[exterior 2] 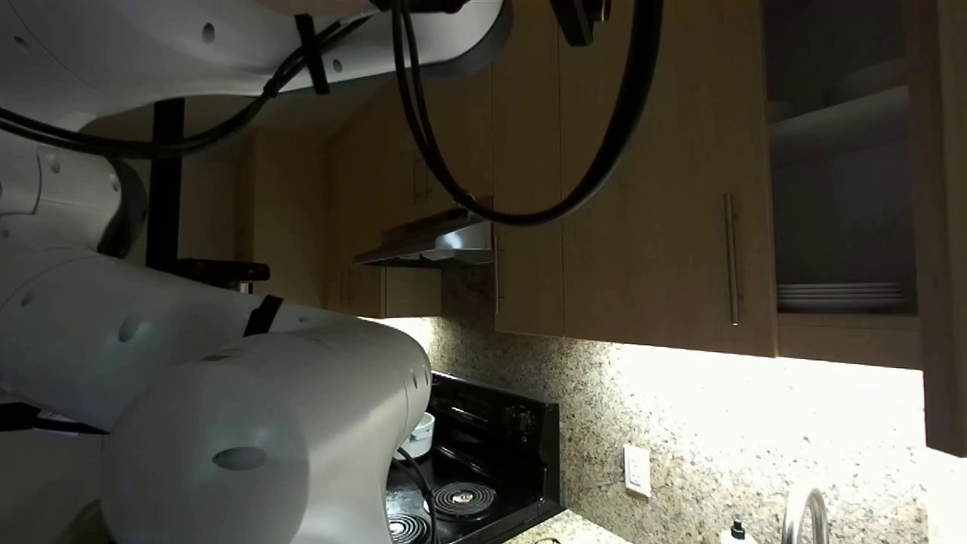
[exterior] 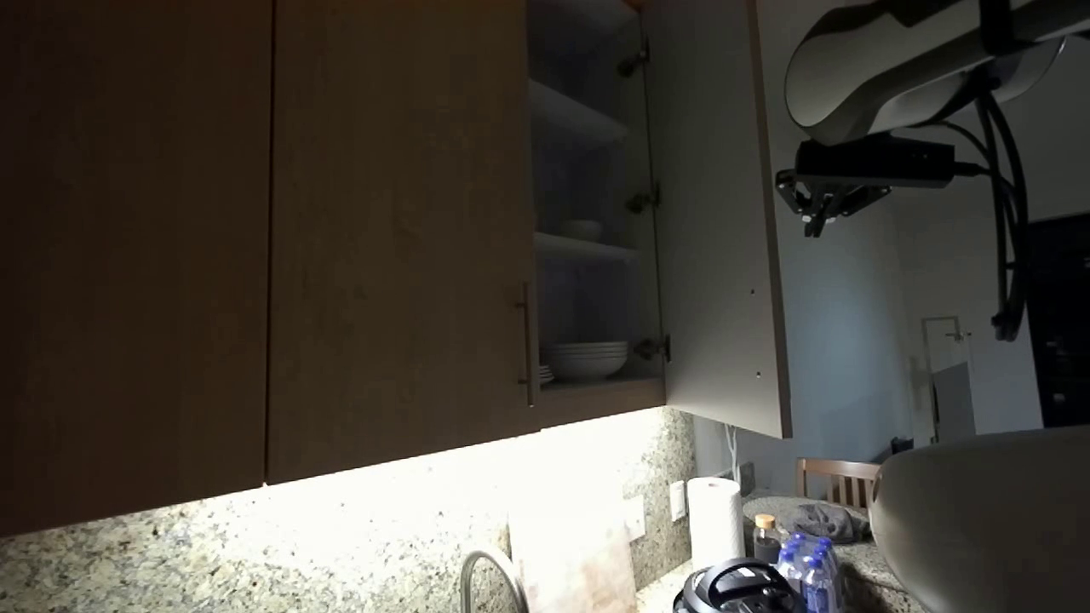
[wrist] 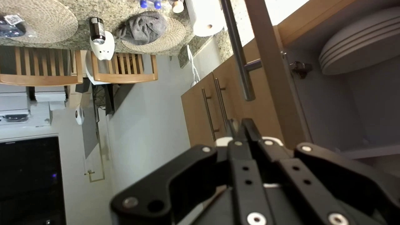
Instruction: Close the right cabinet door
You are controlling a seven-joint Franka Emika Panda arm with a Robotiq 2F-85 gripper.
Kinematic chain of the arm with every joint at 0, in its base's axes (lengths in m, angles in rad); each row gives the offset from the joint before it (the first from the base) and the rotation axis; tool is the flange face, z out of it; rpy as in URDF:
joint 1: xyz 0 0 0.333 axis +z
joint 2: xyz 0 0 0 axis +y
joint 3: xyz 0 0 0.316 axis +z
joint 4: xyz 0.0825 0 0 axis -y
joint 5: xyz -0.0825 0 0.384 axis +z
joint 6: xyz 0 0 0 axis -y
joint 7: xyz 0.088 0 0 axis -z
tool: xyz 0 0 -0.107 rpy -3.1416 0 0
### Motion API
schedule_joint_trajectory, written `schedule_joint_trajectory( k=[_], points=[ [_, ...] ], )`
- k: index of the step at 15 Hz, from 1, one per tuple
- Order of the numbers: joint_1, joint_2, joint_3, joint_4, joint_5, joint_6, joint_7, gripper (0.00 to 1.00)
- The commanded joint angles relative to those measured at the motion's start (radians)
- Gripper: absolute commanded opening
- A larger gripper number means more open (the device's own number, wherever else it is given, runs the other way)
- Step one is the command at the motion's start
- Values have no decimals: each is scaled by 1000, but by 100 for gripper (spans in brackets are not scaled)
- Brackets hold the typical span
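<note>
The right cabinet door (exterior: pixel 711 213) stands swung open, with its pale inner face showing in an exterior view. It is cut off at the right edge in an exterior view (exterior 2: pixel 944 264). In the wrist view, the door's narrow edge (wrist: pixel 275 75) shows, with its metal bar handle (wrist: pixel 239 50) on the outer side. My gripper (exterior: pixel 815 226) hangs at the outer side of the door, beyond its free edge. Its fingertips (wrist: pixel 241 126) are together with nothing between them. They overlap the wood in the wrist view; I cannot tell the distance.
The wider matching door (exterior: pixel 400 213) beside the opening is closed. Bowls (exterior: pixel 588 359) stand on the cabinet's lower shelf. Below are a paper towel roll (exterior: pixel 715 519), water bottles (exterior: pixel 809 566) and a faucet (exterior: pixel 494 566). More cabinet doors with bar handles (wrist: pixel 207 109) show in the wrist view.
</note>
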Motion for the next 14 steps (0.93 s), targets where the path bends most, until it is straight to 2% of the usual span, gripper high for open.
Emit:
schedule_joint_trajectory(
  k=[1,6,14],
  points=[
    [6,5,41,11,20,22,11,6],
    [18,21,77,26,23,25,14,6],
    [53,49,94,48,20,26,19,6]
  ],
)
